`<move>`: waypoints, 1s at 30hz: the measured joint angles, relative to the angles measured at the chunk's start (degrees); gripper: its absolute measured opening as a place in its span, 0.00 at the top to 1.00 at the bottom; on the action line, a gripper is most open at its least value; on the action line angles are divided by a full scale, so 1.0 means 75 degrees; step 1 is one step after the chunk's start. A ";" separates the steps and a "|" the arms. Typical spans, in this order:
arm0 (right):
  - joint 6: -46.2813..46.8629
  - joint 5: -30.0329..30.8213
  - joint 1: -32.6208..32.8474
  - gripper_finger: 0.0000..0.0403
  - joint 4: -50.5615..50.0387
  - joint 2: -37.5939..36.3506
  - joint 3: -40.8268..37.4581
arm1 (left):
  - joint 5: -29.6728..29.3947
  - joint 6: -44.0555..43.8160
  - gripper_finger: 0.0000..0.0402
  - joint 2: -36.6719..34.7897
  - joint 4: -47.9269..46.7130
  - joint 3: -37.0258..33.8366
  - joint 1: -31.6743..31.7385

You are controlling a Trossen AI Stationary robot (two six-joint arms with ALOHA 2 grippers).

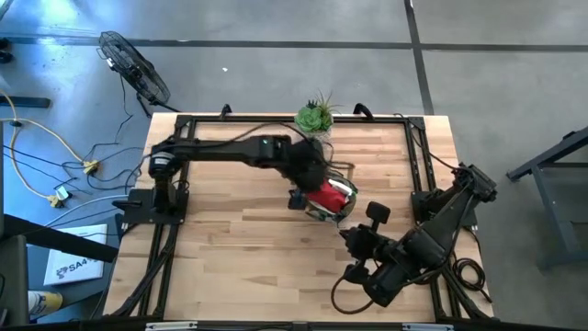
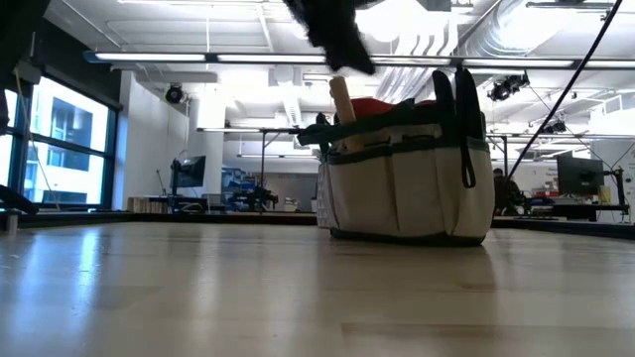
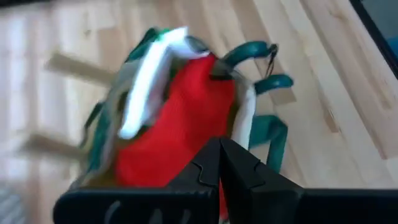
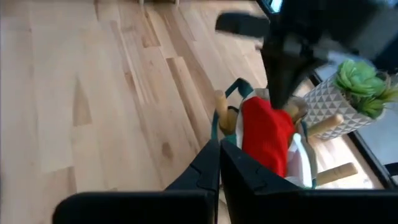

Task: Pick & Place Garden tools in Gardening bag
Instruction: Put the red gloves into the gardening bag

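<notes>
High view: left gripper (image 1: 308, 184) sits right over the gardening bag (image 1: 333, 204) mid-table, red soft item (image 1: 329, 195) on top. Right gripper (image 1: 354, 241) is parked just beside the bag on the near side.

Low view: bag stands upright, a wooden handle (image 2: 342, 111) sticking up — the left arm hangs above it.

Left wrist view: jaws together, empty, the red item straight ahead.

Right wrist view: jaws together, bag just ahead, plant pot (image 4: 336, 102) beyond.

Nothing loose visible — task looks about done.
</notes>
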 joint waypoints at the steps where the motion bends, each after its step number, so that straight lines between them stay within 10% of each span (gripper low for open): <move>1: 0.0037 -0.0001 0.0051 0.99 -0.0003 0.0000 0.0000 | 0.0051 0.0090 1.00 0.0079 0.0068 0.0022 -0.0012; 14: 0.0514 0.0078 0.0323 0.99 -0.0215 0.0000 -0.0009 | 0.0874 0.0311 1.00 0.0275 -0.0028 0.0010 -0.0223; 30: 0.0731 -0.0083 0.0423 0.99 -0.0165 0.0000 -0.0009 | -0.0273 0.0742 1.00 0.1064 0.0021 0.0065 -0.0262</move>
